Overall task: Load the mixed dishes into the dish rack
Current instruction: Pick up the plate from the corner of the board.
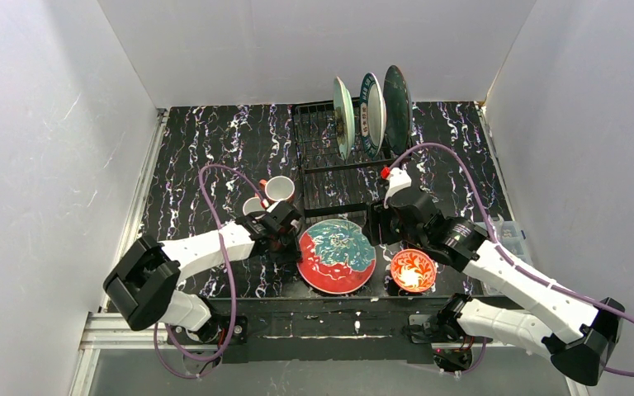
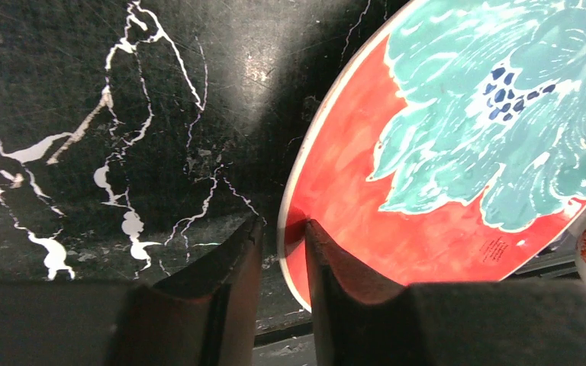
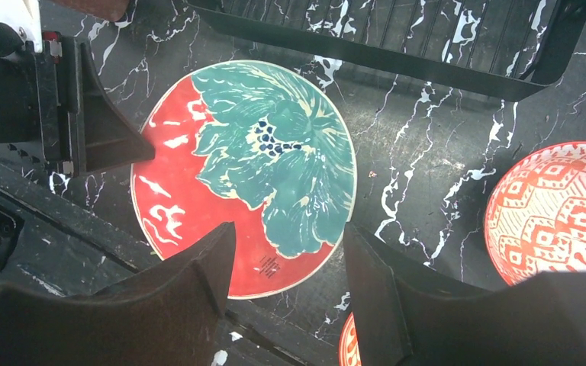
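Observation:
The red plate (image 1: pixel 336 257) with a teal flower lies flat near the table's front edge. My left gripper (image 2: pixel 284 223) straddles its left rim. The right finger (image 2: pixel 328 259) rests on the plate's face, and a thin strip of table shows between the rim and the other finger. The rim is not pinched yet. My right gripper (image 3: pixel 286 236) hovers open over the plate's (image 3: pixel 252 168) far right edge, holding nothing. Three plates (image 1: pixel 371 114) stand upright in the dish rack (image 1: pixel 322 165). Two mugs (image 1: pixel 279 190) sit left of the rack. One red-patterned bowl (image 3: pixel 557 210) sits right of the plate, another (image 1: pixel 413 270) near the front edge.
White walls close in the table on three sides. The rack's near rim (image 3: pixel 397 53) lies just beyond the plate. A clear container (image 1: pixel 513 235) sits at the table's right edge behind my right arm. The left arm's purple cable (image 1: pixel 215 190) arcs over the table's left part.

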Robot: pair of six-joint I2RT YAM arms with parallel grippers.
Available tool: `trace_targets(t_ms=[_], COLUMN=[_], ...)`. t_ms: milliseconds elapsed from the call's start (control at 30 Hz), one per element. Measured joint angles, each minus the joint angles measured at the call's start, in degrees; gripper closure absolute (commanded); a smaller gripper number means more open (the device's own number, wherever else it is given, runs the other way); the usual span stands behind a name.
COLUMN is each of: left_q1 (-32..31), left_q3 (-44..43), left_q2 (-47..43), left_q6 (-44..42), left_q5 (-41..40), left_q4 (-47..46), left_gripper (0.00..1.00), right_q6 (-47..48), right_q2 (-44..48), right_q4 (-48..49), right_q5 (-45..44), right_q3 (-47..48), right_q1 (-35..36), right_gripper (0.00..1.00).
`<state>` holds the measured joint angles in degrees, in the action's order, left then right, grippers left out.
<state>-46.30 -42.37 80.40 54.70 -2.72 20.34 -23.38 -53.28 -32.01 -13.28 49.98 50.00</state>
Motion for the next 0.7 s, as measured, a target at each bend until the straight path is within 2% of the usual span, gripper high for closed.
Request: trace_targets(t_ms=[133,367,700], left_q1=[0.0,0.0,0.0], left_q3=[0.7,2.7,7.1], left_q2=[-0.1,-2.2,-7.2], left_q6=[0.4,1.3,2.7], left_q5=[0.1,0.0,-1.5], left_q4=[-1.5,-3.2,-5.2], left_gripper=[0.88,1.00,1.00], right_q6=[-0.3,-0.4,-0.5], right_q2=[0.0,-0.6,-3.1], right_q4=[0.0,0.1,-0.2], right_q5=[0.0,0.0,0.8], right_q3=[-0.1,-0.1,-1.1], right_q1=[0.0,0.0,0.0], right_gripper=[0.38,0.38,0.38])
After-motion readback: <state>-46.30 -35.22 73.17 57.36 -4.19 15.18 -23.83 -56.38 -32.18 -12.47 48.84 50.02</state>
